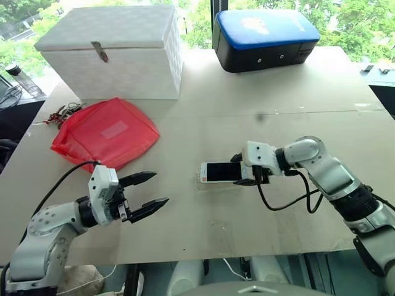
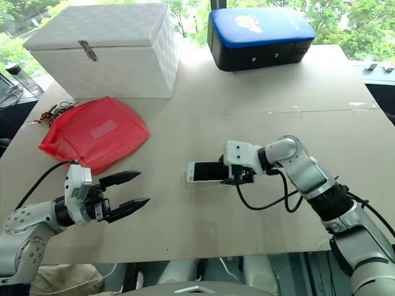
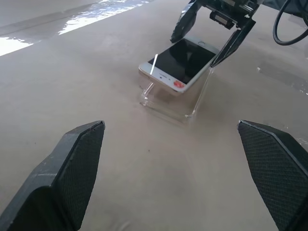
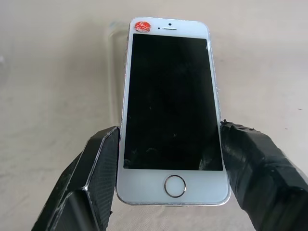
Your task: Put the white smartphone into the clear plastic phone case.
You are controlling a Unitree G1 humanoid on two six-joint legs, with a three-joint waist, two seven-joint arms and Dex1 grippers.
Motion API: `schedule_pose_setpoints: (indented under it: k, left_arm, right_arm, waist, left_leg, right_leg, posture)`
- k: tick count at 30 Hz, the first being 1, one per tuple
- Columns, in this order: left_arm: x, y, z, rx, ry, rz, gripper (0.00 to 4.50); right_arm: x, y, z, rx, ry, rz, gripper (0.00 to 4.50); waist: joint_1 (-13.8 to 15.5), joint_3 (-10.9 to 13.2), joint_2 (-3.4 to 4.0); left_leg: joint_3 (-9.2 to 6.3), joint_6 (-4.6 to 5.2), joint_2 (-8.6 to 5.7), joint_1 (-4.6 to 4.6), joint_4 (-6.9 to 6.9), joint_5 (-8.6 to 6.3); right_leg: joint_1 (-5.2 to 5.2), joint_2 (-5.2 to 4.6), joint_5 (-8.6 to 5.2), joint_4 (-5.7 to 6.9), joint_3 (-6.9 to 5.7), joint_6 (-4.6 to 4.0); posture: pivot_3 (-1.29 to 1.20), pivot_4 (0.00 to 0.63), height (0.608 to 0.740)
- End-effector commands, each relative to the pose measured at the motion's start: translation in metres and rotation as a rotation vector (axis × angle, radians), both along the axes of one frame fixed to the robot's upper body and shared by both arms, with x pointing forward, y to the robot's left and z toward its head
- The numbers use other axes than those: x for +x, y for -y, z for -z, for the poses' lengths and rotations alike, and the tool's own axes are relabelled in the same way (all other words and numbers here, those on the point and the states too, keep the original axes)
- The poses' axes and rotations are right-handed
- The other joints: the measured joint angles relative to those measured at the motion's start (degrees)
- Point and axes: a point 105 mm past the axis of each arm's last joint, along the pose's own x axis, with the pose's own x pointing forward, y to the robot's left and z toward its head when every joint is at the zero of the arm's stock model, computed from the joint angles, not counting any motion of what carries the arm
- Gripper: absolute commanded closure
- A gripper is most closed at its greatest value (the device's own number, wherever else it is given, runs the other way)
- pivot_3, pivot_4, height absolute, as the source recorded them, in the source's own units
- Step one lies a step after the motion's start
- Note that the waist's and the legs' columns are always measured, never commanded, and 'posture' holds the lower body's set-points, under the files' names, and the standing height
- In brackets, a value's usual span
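Note:
The white smartphone [image 4: 172,106], screen up with a red sticker by its top corner, is clamped by its long sides near the home-button end in my right gripper [image 4: 169,132]. It hangs tilted, its far end lowest, just above the clear plastic phone case [image 3: 166,108], which lies on the table under and beside it. In the head views the smartphone [image 1: 217,172] sits at table centre, with the right gripper [image 1: 242,171] at its right end. My left gripper [image 1: 159,188] hovers open and empty at the front left, pointing toward the phone.
A red mesh bag [image 1: 105,132] lies at the left, with a white lidded box [image 1: 114,52] behind it. A blue-topped black case [image 1: 264,38] stands at the back right. Small dark items [image 1: 62,113] lie beside the bag. The table's front edge [image 1: 203,254] is close.

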Motion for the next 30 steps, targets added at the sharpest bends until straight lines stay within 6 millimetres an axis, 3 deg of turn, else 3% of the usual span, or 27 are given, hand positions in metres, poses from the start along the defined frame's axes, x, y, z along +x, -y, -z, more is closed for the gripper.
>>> schedule_pose_setpoints:
  k: [1, 15, 30]
  left_arm:
    - [-0.002, -0.005, -0.007, 0.026, 0.035, -0.010, 0.00]
    - [-0.001, -0.002, -0.007, 0.027, 0.038, -0.004, 0.00]
    - [-0.002, 0.010, -0.003, 0.037, 0.038, 0.013, 0.00]
  right_arm:
    - [-0.006, -0.001, -0.007, -0.015, 0.055, -0.063, 1.75]
    - [-0.007, 0.006, 0.006, -0.175, 0.083, -0.160, 1.75]
    - [0.006, 0.000, 0.000, -0.211, 0.181, -0.243, 1.75]
  waist:
    - [0.01, 0.00, 0.00]
    - [0.00, -0.01, -0.01]
    - [-0.02, -0.02, -0.02]
  left_leg:
    - [0.00, 0.00, 0.00, 0.00, 0.00, 0.00]
    - [-0.02, 0.00, 0.00, 0.02, 0.03, 0.00]
    - [-0.09, 0.00, -0.01, 0.04, 0.21, 0.00]
  right_leg:
    - [0.00, 0.00, 0.00, 0.00, 0.00, 0.00]
    - [0.04, 0.00, 0.00, 0.00, -0.04, 0.00]
    - [0.14, 0.00, 0.00, 0.05, -0.11, 0.00]
  posture:
    - [0.00, 0.150, 0.740]
    - [0.00, 0.150, 0.740]
    - [0.00, 0.150, 0.740]
